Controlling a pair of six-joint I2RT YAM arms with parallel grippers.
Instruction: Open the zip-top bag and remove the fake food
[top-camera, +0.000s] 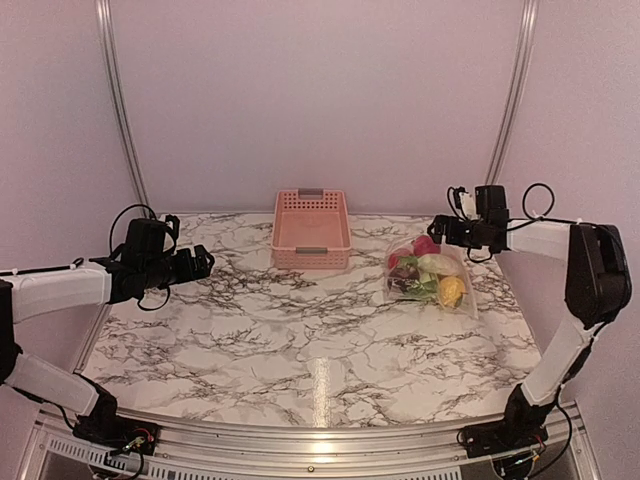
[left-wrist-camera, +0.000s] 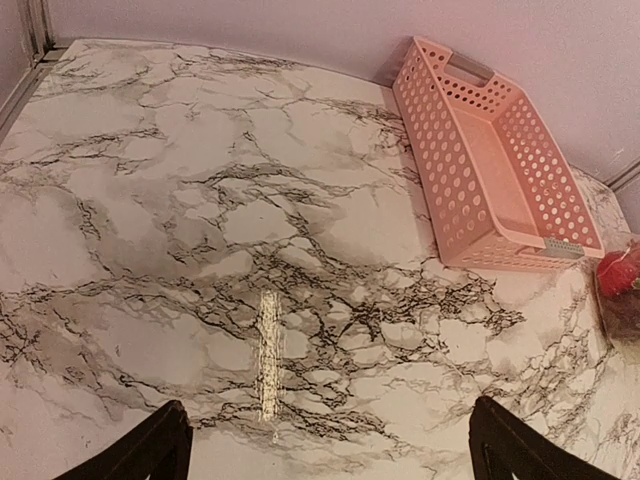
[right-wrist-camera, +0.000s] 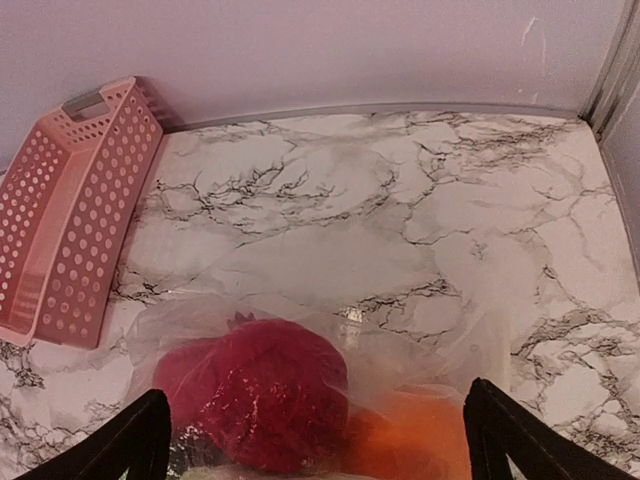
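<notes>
The clear zip-top bag (top-camera: 432, 276) lies on the right side of the marble table (top-camera: 300, 330) with the fake food (top-camera: 428, 272) inside: red, green, white, yellow and dark pieces. In the right wrist view the bag (right-wrist-camera: 420, 330) holds a dark red fruit (right-wrist-camera: 262, 395) and an orange piece (right-wrist-camera: 420, 440) beneath my open right gripper (right-wrist-camera: 315, 440). My right gripper (top-camera: 440, 232) hovers just above the bag's far end. My left gripper (top-camera: 200, 263) is open and empty, raised over the left side of the table, far from the bag. A red piece (left-wrist-camera: 620, 272) shows at the left wrist view's right edge.
A pink slotted basket (top-camera: 311, 230) stands empty at the back middle, left of the bag; it also shows in the left wrist view (left-wrist-camera: 490, 160) and the right wrist view (right-wrist-camera: 70, 210). Walls close the back and sides. A metal rail runs along the near edge.
</notes>
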